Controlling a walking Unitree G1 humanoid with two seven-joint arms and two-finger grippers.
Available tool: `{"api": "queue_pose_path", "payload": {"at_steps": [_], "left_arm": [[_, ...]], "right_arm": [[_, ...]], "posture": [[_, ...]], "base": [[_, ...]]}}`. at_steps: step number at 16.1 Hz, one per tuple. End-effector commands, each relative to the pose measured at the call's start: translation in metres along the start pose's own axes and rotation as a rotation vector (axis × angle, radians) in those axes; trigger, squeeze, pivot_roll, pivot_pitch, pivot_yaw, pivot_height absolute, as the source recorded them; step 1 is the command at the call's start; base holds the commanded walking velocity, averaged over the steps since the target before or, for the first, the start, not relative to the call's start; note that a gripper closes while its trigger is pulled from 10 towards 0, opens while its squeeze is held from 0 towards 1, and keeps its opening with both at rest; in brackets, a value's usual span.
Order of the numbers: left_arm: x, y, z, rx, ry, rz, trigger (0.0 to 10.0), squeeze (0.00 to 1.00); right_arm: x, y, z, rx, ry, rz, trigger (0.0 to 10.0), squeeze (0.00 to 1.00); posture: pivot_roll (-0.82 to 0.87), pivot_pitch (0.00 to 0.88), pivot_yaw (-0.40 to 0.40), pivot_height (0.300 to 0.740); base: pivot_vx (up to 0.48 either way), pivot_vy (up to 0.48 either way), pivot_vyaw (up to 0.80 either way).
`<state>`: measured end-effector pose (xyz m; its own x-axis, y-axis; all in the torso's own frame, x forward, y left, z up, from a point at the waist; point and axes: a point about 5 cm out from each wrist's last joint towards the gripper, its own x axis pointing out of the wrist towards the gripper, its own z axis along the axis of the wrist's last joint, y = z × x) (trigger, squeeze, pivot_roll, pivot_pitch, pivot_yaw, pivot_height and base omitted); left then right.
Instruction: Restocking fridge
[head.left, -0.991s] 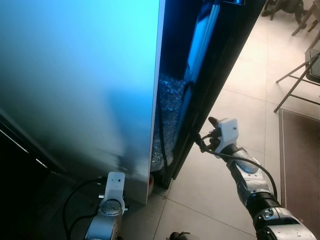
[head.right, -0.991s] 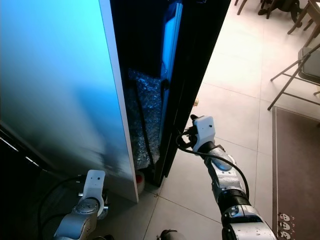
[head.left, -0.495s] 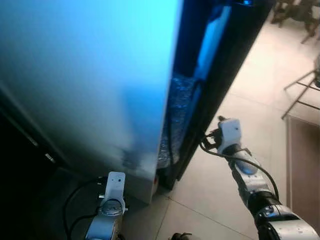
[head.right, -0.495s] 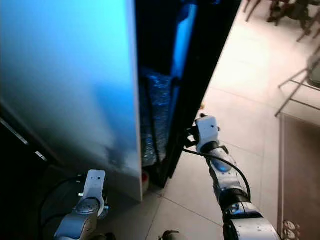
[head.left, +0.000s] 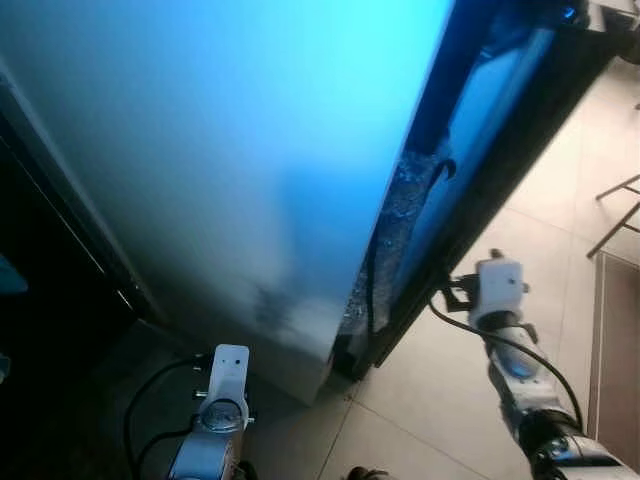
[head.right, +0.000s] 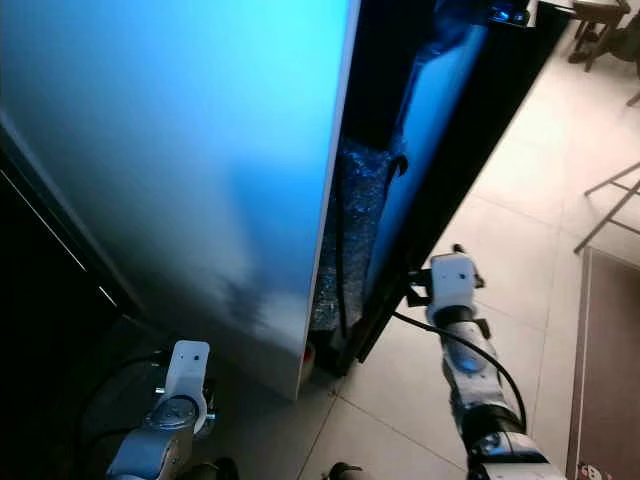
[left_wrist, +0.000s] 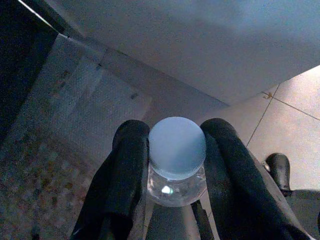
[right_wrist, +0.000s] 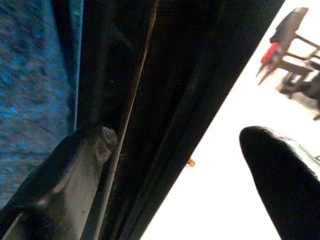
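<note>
The fridge shows as a wide pale panel lit blue (head.left: 250, 150) beside a black door (head.left: 520, 130), with a narrow gap between them. In that gap I see a crinkled shiny surface (head.left: 400, 210) and a black cable. My right gripper (head.left: 455, 295) is at the black door's lower edge. It is open, one finger (right_wrist: 65, 185) against the door's seam and the other finger (right_wrist: 285, 175) out over the floor. Low by the panel's bottom corner, my left gripper (left_wrist: 176, 134) is shut on a clear bottle with a pale blue cap (left_wrist: 176, 150).
Light floor tiles (head.left: 450, 420) spread to the right of the fridge. A folding chair's legs (head.left: 620, 210) and a brown rug (head.left: 620, 330) lie at the right edge. More chairs (head.right: 600, 20) stand far back. The area left of the panel is dark.
The whole picture has shifted right and tilted, so the camera has moved. My right gripper stays at the black door's edge; my left arm is unchanged.
</note>
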<state>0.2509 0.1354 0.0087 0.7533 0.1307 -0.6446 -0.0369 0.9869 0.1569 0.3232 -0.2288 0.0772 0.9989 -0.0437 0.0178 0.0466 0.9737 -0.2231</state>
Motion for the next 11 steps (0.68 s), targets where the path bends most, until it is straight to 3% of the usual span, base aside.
{"api": "queue_pose_path", "payload": {"at_steps": [1, 6, 11], "left_arm": [[-0.001, -0.001, -0.005, 0.006, 0.023, -0.007, 10.0, 0.00], [-0.001, -0.001, -0.005, 0.008, 0.026, -0.010, 10.0, 0.00], [-0.001, -0.001, -0.006, 0.009, 0.027, -0.010, 10.0, 0.00]], "right_arm": [[-0.013, -0.034, -0.017, 0.004, 0.097, -0.184, 10.0, 0.00], [-0.035, -0.035, -0.045, 0.047, 0.205, -0.264, 10.0, 0.00], [-0.062, -0.025, -0.079, 0.088, 0.383, -0.284, 10.0, 0.00]], "posture": [[-0.11, 0.173, -0.067, 0.740], [-0.11, 0.176, -0.069, 0.740], [-0.11, 0.177, -0.069, 0.740]], "base": [[0.000, 0.000, 0.00], [0.000, 0.000, 0.00], [0.000, 0.000, 0.00]]}}
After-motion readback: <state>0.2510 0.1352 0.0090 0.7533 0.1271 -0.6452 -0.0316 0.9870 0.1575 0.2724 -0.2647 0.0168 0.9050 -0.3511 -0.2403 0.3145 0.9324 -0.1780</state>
